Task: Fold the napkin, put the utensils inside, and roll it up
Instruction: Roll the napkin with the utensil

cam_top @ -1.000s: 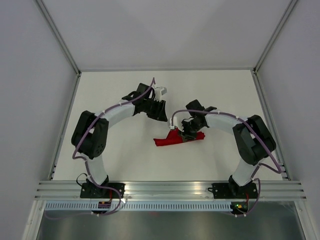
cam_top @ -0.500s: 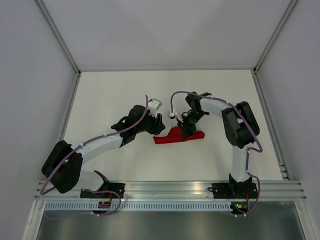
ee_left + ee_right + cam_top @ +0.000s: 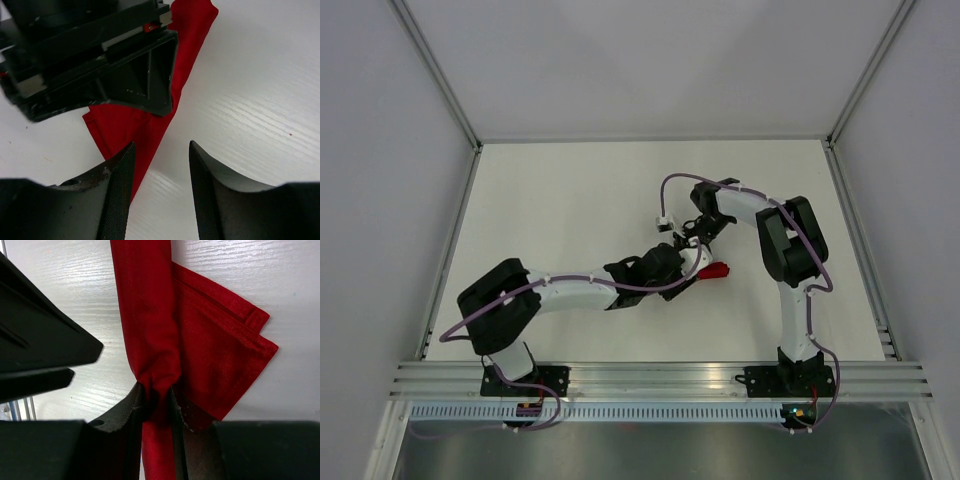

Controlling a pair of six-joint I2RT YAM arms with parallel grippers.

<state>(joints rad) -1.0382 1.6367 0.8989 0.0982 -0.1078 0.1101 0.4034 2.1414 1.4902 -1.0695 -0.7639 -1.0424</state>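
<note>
**A:** What fills most of the overhead view?

**B:** The white counter (image 3: 550, 190), boxed in by pale grey walls (image 3: 400, 150). An aluminium rail (image 3: 660, 378) runs along the bottom of the frame.

**A:** And the arms?

**B:** The left arm (image 3: 570, 292) stretches from the lower left to the centre. The right arm (image 3: 790, 250) stands folded at the right, its wrist bent back toward the centre. A purple cable (image 3: 680, 185) loops above it.

**A:** Where is the napkin?

**B:** The napkin (image 3: 150, 315) lies on the counter just right of centre. From overhead the left wrist covers most of it, so only its right end shows red. In the right wrist view it is a rolled strip running up the frame, with a flat folded corner spreading to the right.

**A:** The end effectors?

**B:** The right end effector (image 3: 156, 400) is pinched tight on the roll, low in the frame. The left end effector (image 3: 161, 170) stands moderately apart and grips nothing, and the cloth's edge lies just past its fingers. The right one's black body blocks the upper left of that view.
</note>
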